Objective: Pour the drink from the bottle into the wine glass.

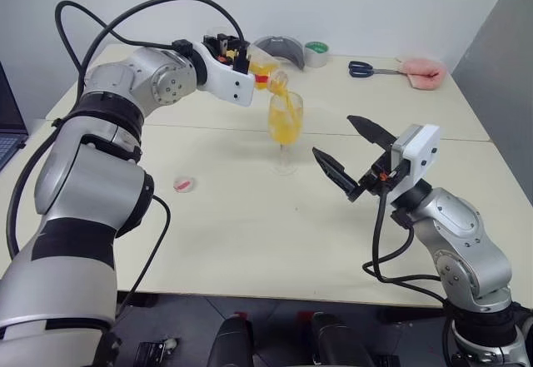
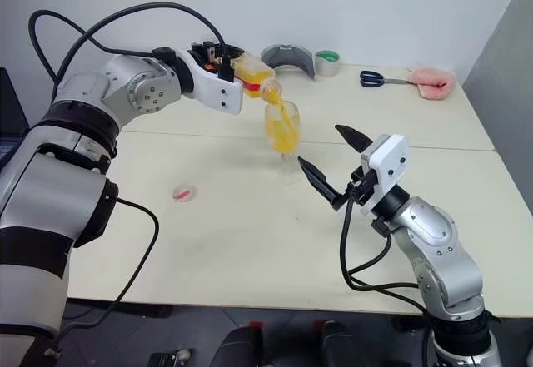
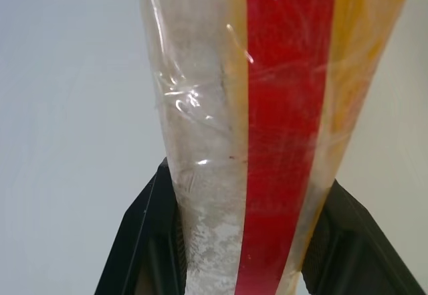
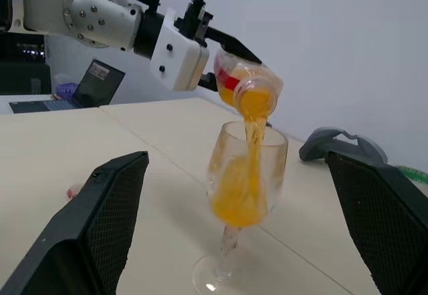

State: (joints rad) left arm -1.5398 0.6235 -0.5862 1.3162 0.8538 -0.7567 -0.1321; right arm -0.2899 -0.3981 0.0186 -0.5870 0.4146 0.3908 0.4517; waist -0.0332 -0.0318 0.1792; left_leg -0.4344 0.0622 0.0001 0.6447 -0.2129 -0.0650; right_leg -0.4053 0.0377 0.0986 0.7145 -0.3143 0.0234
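My left gripper (image 1: 248, 61) is shut on the bottle (image 1: 265, 71), a clear one with a red label stripe (image 3: 284, 128), and holds it tipped with its open mouth over the wine glass (image 1: 286, 126). The orange drink (image 4: 237, 201) runs in a stream from the mouth into the bowl, which stands roughly half full. The glass is upright on the table (image 1: 250, 242) near its middle. My right gripper (image 1: 333, 136) hangs open just right of the glass and nearer to me, pointing at it with nothing between its fingers. A small red-and-white cap (image 1: 184, 185) lies on the table to the left.
Along the table's far edge lie a grey curved object (image 1: 280, 50), a roll of tape (image 1: 316, 53), scissors (image 1: 361, 69) and a pink cloth (image 1: 425, 72). A laptop (image 1: 8, 126) sits at the far left. A seam crosses the table behind the glass.
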